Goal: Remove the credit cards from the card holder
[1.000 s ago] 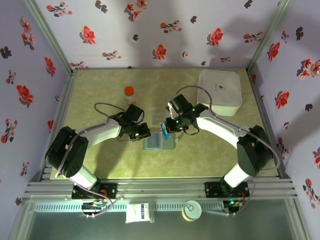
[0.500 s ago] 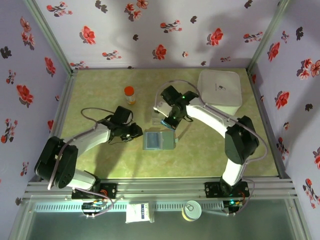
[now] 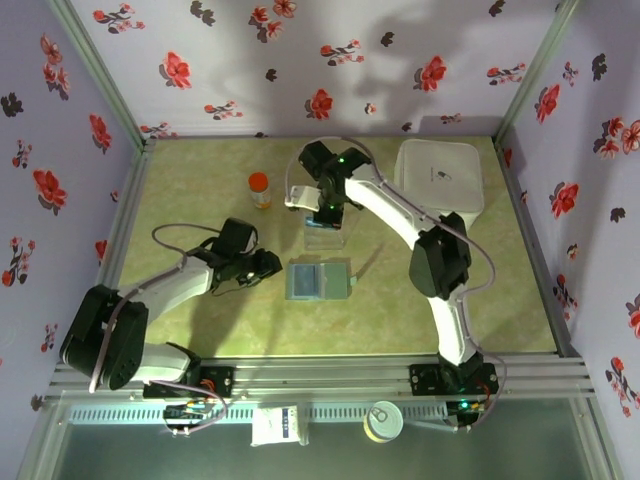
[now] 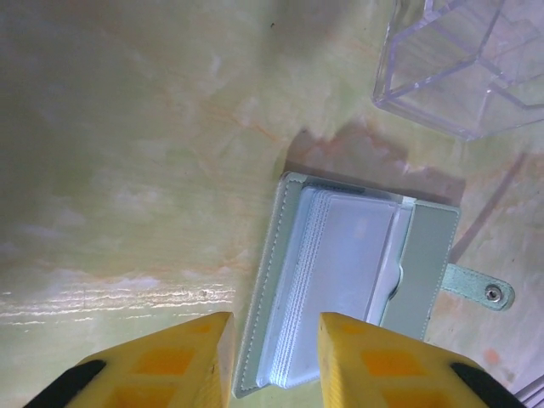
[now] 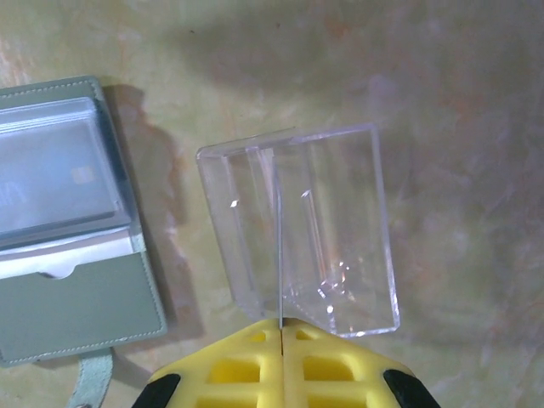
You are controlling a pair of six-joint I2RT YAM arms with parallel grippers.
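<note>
Two soft grey-green panels form the open card holder (image 3: 318,279).

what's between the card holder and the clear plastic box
A bare strip of table separates the card holder from the clear plastic box, seen in the right wrist view.

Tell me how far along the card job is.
Done: the card holder lies open. In hand: the right pincer is shut on a thin card, seen edge-on, over the clear box. Left, probably: releasing it there, then emptying the holder's sleeves, which don't look empty yet. The left pincer hangs open by the holder.
</note>
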